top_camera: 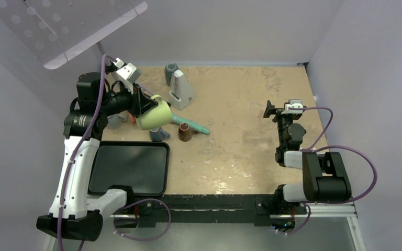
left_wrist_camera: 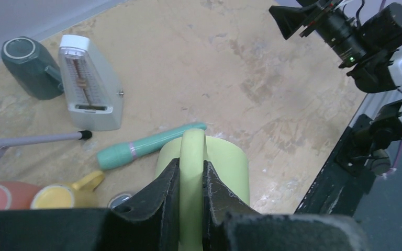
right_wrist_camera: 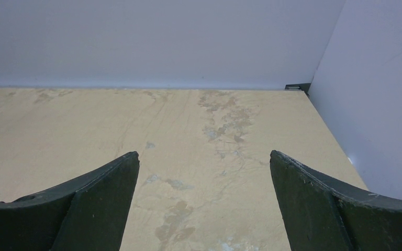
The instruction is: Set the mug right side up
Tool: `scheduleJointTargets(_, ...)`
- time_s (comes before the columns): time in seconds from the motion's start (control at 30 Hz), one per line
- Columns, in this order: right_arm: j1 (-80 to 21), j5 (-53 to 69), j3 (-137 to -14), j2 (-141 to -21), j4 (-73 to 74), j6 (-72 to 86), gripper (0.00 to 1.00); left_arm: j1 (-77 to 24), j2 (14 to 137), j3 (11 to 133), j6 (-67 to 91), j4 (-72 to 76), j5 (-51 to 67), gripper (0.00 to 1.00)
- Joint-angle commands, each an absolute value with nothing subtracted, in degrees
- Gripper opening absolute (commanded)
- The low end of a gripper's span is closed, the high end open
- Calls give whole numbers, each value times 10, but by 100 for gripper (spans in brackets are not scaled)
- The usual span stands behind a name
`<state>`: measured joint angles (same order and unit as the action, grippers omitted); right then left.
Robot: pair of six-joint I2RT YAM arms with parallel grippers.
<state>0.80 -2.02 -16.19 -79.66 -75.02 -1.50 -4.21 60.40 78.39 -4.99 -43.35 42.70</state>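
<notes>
Left claw [left_wrist_camera: 191, 175] clamped on green mug [left_wrist_camera: 229, 168] handle; rt claw [right_wrist_camera: 204, 157] spread wide.

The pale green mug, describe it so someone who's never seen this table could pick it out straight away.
Find the black tray at the near left of the table. Just beyond its far edge, the left gripper pinches the handle of a pale green mug. It is the only pale green cup there, and the only one gripped.

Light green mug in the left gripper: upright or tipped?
Tipped. The light green ceramic mug slants in the top view, its handle clamped in the left gripper. Which way its mouth faces: cannot tell.
</notes>
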Motion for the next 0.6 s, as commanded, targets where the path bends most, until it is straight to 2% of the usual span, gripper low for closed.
scheduleJointTargets(0.0,9,-28,-180,-798,-775,-15,99,-46,575,768,69,-293,486,0)
scheduleJointTargets(0.3,9,-38,-186,-799,-768,-8,99,-49,552,754,37,-294,490,0)
scheduleJointTargets(0.4,9,-53,-185,-762,-750,-8,99,-51,550,755,25,-297,498,0)
scheduleJointTargets(0.5,10,-8,-266,-668,-540,-5,98,-54,547,759,16,-302,505,0)
scheduleJointTargets(0.57,9,101,-319,-629,-450,-8,95,-56,544,762,7,-303,512,0)
